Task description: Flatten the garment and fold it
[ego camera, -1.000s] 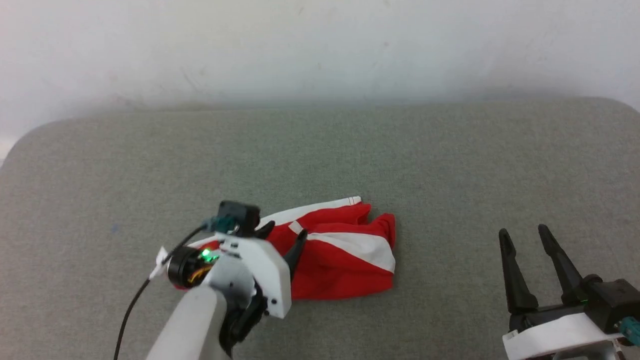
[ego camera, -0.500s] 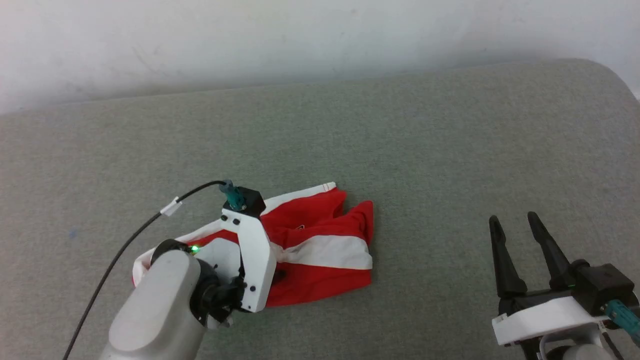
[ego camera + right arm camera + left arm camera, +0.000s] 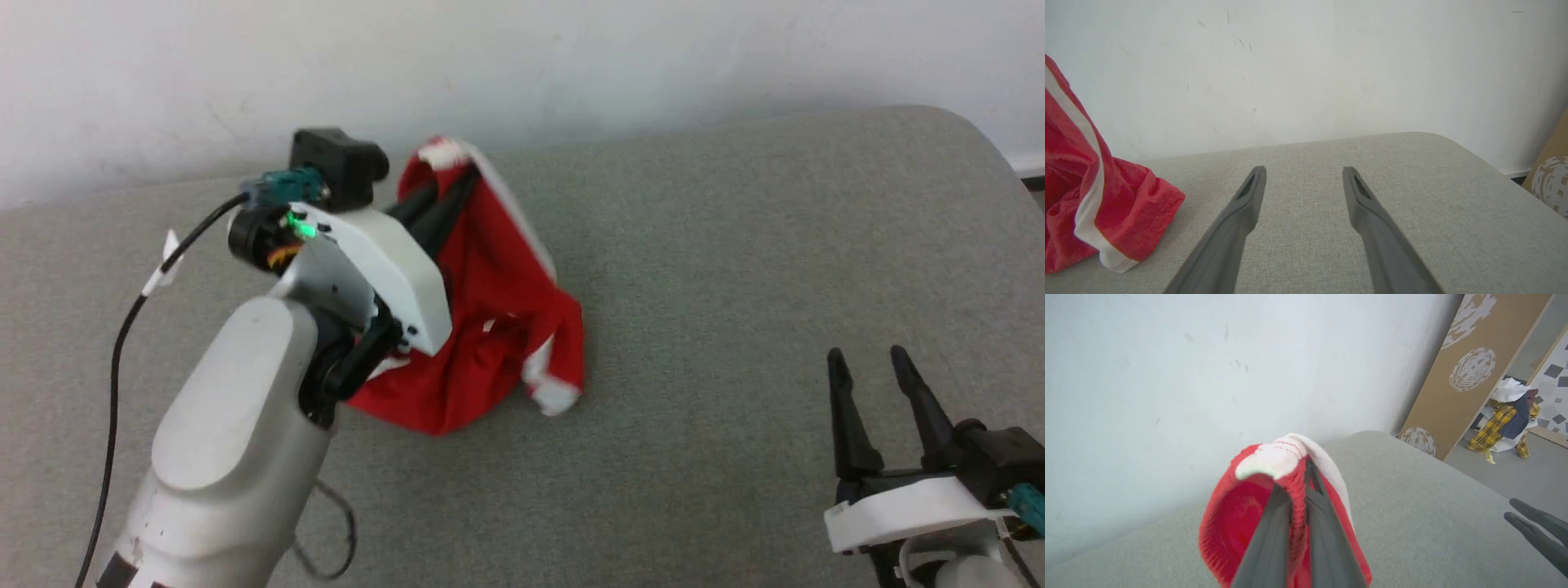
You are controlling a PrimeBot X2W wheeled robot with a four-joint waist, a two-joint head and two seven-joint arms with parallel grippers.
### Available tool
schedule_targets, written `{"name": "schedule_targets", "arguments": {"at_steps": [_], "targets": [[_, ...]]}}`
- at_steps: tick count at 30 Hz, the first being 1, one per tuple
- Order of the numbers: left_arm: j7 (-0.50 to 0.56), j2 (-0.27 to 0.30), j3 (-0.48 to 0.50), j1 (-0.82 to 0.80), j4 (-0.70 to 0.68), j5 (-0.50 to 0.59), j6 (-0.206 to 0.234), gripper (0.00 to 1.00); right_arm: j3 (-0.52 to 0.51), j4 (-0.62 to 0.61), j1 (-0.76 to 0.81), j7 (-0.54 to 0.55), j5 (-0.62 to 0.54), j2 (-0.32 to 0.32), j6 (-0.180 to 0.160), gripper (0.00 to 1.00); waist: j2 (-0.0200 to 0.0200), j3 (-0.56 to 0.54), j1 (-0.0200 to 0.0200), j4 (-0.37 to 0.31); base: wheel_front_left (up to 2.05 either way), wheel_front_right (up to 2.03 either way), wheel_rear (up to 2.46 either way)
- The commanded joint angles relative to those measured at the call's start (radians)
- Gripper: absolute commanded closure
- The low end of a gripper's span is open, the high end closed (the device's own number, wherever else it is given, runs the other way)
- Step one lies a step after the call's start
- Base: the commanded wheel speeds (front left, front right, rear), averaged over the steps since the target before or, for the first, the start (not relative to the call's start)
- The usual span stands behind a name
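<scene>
We see left gripper [image 3: 457, 181] pinched tight on shorts [image 3: 490, 278] waistband, holding it up; the lower folds rest on table [image 3: 735, 245]. Right gripper [image 3: 867, 359] spread wide, empty, well apart.

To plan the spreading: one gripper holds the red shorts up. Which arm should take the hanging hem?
Right, probably. The right gripper is open and free, on the side near the hanging hem of the garment; the left gripper is shut on the waistband.
</scene>
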Motion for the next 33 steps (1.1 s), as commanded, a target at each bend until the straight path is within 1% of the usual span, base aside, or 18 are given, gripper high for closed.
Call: {"name": "schedule_targets", "arguments": {"at_steps": [1, 5, 9, 15, 17, 20, 24, 25, 26, 27, 30, 33], "targets": [[-0.047, 0.004, -0.011, -0.017, -0.011, 0.016, -0.007, 1.00, -0.007, 0.001, -0.012, -0.008, -0.008, 0.004, -0.002, 0.00, -0.0001, -0.016, 0.0001, 0.022, 0.00, 0.00, 0.00], [-0.224, 0.022, -0.040, -0.019, -0.030, 0.048, -0.007, 1.00, -0.013, -0.001, -0.007, -0.009, -0.019, 0.004, -0.002, 0.00, -0.0001, -0.022, 0.0001, 0.058, 0.00, 0.00, 0.00], [-0.328, 0.059, -0.055, 0.061, -0.024, 0.083, 0.001, 1.00, -0.001, -0.001, -0.005, -0.003, -0.023, 0.005, -0.002, 0.00, -0.0001, -0.019, 0.0001, 0.088, 0.00, 0.00, 0.00], [-0.377, 0.101, -0.075, 0.297, 0.040, 0.082, 0.038, 1.00, 0.012, 0.008, 0.000, 0.010, -0.022, 0.005, -0.002, 0.00, -0.0001, -0.010, 0.0001, 0.133, 0.00, 0.00, 0.00], [-0.389, 0.096, -0.083, 0.367, 0.071, 0.064, 0.042, 1.00, 0.016, 0.014, 0.002, 0.015, -0.020, 0.005, -0.002, 0.00, -0.0001, -0.010, 0.0001, 0.147, 0.00, 0.00, 0.00], [-0.403, 0.095, -0.115, 0.433, 0.120, 0.068, 0.038, 1.00, 0.018, 0.025, 0.005, 0.026, -0.021, 0.006, -0.002, 0.00, -0.0001, -0.011, 0.0001, 0.167, 0.00, 0.00, 0.00], [-0.423, 0.077, -0.144, 0.455, 0.195, 0.083, 0.040, 1.00, 0.020, 0.045, 0.007, 0.048, -0.023, 0.006, -0.002, 0.00, -0.0001, -0.018, 0.0001, 0.193, 0.00, 0.00, 0.00], [-0.432, 0.070, -0.146, 0.454, 0.213, 0.084, 0.043, 0.80, 0.021, 0.052, 0.009, 0.055, -0.023, 0.006, -0.002, 0.00, -0.0001, -0.021, 0.0001, 0.198, 0.00, 0.00, 0.00], [-0.444, 0.063, -0.143, 0.452, 0.227, 0.083, 0.047, 0.19, 0.023, 0.056, 0.010, 0.060, -0.025, 0.005, -0.002, 0.00, -0.0001, -0.025, 0.0001, 0.203, 0.00, 0.00, 0.00], [-0.458, 0.055, -0.138, 0.449, 0.238, 0.080, 0.053, 0.00, 0.024, 0.061, 0.012, 0.065, -0.025, 0.004, -0.002, 0.00, -0.0001, -0.030, 0.0001, 0.208, 0.00, 0.00, 0.00], [-0.500, 0.036, -0.120, 0.441, 0.251, 0.073, 0.061, 0.00, 0.033, 0.068, 0.019, 0.075, -0.026, -0.007, -0.002, 0.00, -0.0001, -0.051, 0.0001, 0.225, 0.00, 0.00, 0.00], [-0.534, 0.025, -0.094, 0.448, 0.214, 0.076, 0.066, 0.00, 0.057, 0.067, 0.026, 0.097, -0.034, -0.037, -0.002, 0.00, -0.0001, -0.076, 0.0001, 0.245, 0.00, 0.00, 0.00]]}}
